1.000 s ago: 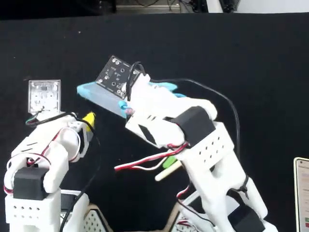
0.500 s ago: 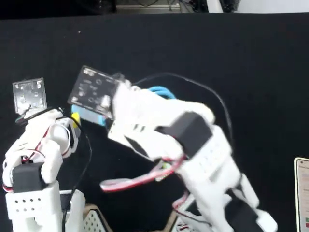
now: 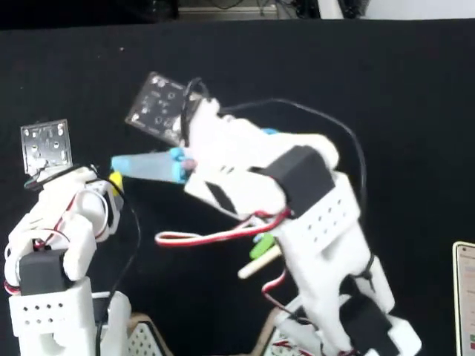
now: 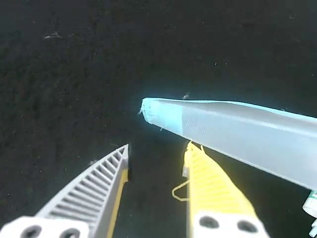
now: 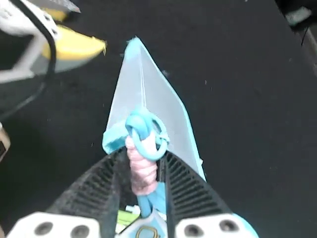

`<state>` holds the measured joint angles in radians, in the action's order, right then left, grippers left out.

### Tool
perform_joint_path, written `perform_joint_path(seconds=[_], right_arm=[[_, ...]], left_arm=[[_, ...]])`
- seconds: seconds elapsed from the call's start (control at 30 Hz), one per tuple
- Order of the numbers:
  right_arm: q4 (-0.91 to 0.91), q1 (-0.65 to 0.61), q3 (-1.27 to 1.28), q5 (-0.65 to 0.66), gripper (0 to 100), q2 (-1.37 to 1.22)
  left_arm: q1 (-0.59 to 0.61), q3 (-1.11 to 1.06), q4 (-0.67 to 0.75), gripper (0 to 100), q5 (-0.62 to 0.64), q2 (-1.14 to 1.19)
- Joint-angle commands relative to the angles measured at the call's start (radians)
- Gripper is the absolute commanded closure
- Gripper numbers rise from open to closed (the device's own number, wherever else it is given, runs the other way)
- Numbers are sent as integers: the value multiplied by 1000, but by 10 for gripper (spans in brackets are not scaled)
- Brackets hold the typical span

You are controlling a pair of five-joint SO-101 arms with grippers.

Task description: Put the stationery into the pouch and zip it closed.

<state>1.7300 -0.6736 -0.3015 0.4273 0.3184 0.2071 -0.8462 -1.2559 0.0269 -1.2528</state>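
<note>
High view: your right hand (image 3: 185, 165) is closed on 1 end of the light blue pouch (image 3: 145, 165). The pouch stretches over the black desk (image 3: 386, 96) toward your left hand (image 3: 116, 178), and its far tip ends just beside that hand's yellow finger (image 3: 115, 181). Near the arm bases a pale stick (image 3: 251, 269) lies on the desk with a green piece (image 3: 260, 245) at its upper end, both partly under the right arm. A phone with a lit white screen (image 3: 465, 297) sits at the desk's edge, well apart from everything else.

Left wrist view: your left hand is open. Its 2 fingers, the grey ribbed finger (image 4: 96, 196) and the yellow one, stand apart with bare desk between them. The pouch's tapered tip lies just past the yellow fingertip, and you cannot tell whether the 2 touch.

Right wrist view: the 2 black ribbed fingers (image 5: 96, 186) of your right hand press in on a pink wrapped piece (image 5: 142, 168) that carries a blue ring (image 5: 146, 135) at the pouch's near end. The pouch stands on edge and narrows to a point near the left hand's yellow finger.
</note>
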Motion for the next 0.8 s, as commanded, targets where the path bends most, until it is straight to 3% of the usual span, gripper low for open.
perform_joint_path(seconds=[0.0, 0.13, 0.33, 0.5, 0.77], right_arm=[[29, 26, 62, 9, 987, 36], [5, 26, 67, 6, 987, 31], [-20, 26, 65, 0, 987, 36], [-14, 26, 67, 0, 988, 38], [-14, 25, 67, 0, 988, 38]], left_arm=[[-2, 59, 11, 814, -6, -5], [-27, 217, -75, 814, -6, -2], [-320, 475, -308, 814, 2, 5], [-452, 475, -278, 806, 72, 6], [-458, 338, -114, 791, 115, 5]])
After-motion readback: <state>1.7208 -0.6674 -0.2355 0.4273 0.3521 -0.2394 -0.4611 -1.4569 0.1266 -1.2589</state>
